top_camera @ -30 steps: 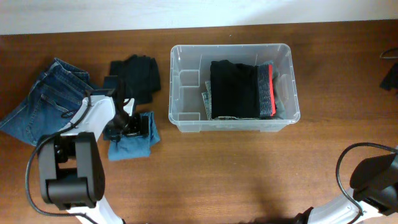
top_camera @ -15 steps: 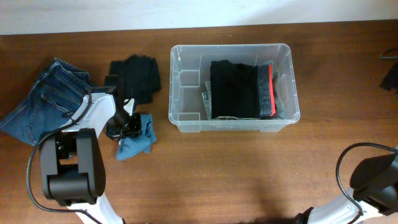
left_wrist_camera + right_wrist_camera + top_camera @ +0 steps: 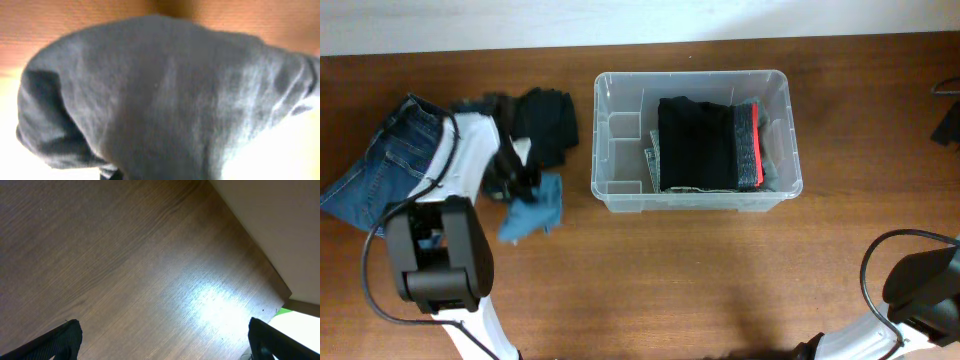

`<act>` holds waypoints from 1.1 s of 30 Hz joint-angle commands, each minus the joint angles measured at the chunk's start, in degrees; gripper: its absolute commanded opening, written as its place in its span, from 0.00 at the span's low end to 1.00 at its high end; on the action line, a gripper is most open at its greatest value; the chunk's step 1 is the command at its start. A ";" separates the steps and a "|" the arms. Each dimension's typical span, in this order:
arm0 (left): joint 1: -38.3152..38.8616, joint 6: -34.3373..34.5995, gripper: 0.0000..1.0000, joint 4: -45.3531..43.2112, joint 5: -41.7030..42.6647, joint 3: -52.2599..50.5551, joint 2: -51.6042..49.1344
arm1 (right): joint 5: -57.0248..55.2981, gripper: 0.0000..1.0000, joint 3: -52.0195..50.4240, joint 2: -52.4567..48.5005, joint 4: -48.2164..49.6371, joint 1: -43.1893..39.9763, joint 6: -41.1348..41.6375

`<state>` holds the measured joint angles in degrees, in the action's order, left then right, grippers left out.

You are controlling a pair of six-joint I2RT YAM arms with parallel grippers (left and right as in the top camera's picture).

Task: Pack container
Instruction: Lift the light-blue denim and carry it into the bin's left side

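Overhead, container: the container (image 3: 692,73) sits right of centre on the table (image 3: 720,280), holding folded black clothes (image 3: 695,145) and a red-edged piece (image 3: 748,145).
Overhead, left gripper (image 3: 516,183): clamped on a blue cloth (image 3: 533,207) that dangles just left of the container.
Overhead, progress: 2 items, the jeans (image 3: 382,160) and a black garment (image 3: 548,122), lie outside; probably about half packed.
Left wrist: the blue cloth (image 3: 160,100) fills the view and hides the fingers.
Right wrist: right gripper (image 3: 170,340) fingers apart, empty, above bare table (image 3: 125,255).

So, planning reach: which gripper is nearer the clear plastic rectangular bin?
Left. The left gripper, holding a blue cloth, hangs beside the bin; the right gripper is over bare wood, bin out of view.
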<state>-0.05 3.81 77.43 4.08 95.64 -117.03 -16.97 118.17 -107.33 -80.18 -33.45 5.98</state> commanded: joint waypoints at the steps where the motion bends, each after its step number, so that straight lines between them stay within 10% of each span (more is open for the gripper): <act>1: 1.01 2.40 0.00 5.33 0.42 13.53 1.01 | -0.85 0.98 0.22 0.02 0.04 0.04 0.44; 10: 7.96 8.24 0.00 12.24 4.02 34.01 1.03 | -0.85 0.98 0.22 0.02 0.04 0.04 0.44; 33: 29.64 17.64 0.01 5.60 -3.50 34.53 -9.68 | -0.85 0.99 0.22 0.02 0.02 0.04 0.44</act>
<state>29.56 20.43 82.56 1.85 129.40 -123.70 -16.97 118.17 -107.33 -80.20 -33.45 6.02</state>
